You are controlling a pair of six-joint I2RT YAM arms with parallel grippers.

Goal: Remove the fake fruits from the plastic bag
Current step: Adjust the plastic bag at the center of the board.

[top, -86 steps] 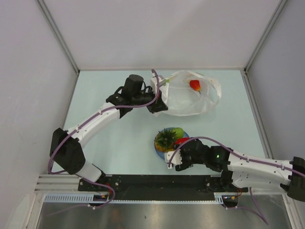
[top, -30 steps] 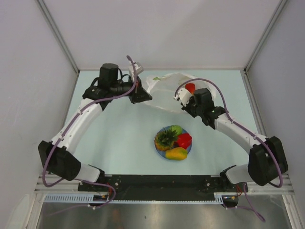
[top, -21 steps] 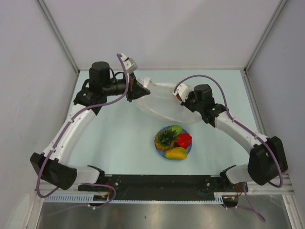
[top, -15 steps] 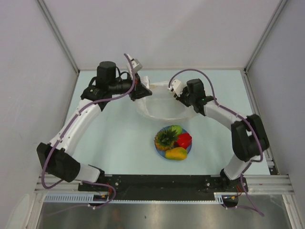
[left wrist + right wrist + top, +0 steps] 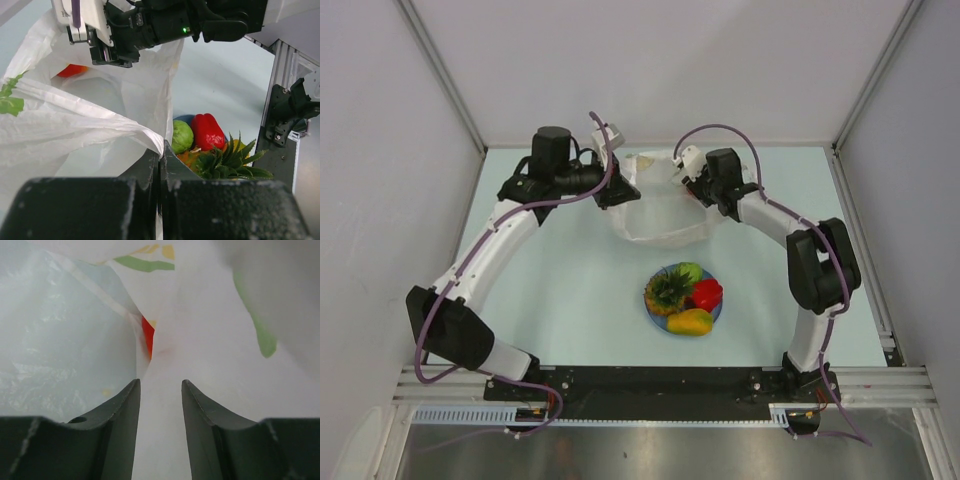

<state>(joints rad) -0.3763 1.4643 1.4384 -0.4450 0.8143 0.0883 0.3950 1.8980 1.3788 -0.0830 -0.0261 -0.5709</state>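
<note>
The plastic bag (image 5: 655,212) hangs bunched between both arms at the back of the table. My left gripper (image 5: 626,193) is shut on the bag's edge (image 5: 150,137). My right gripper (image 5: 698,188) stands partly open at the opposite rim, with a fold of white film (image 5: 165,365) lying between its fingers. A red-orange fruit (image 5: 72,70) shows through the bag, and as a sliver (image 5: 148,335) in the right wrist view. Nearer the arms, the pineapple (image 5: 668,292), green apple (image 5: 691,272), red pepper (image 5: 706,293) and mango (image 5: 690,321) lie outside the bag.
The four fruits rest on a round blue plate (image 5: 649,312) in front of the bag. White walls close the table in on the left, back and right. A black rail (image 5: 650,380) with the arm bases runs along the near edge.
The right arm went from the plate to the bag's right rim, and its jaws are less open than before. The bag was pulled up and gathered narrower; only a bit of the red fruit still shows from above.
</note>
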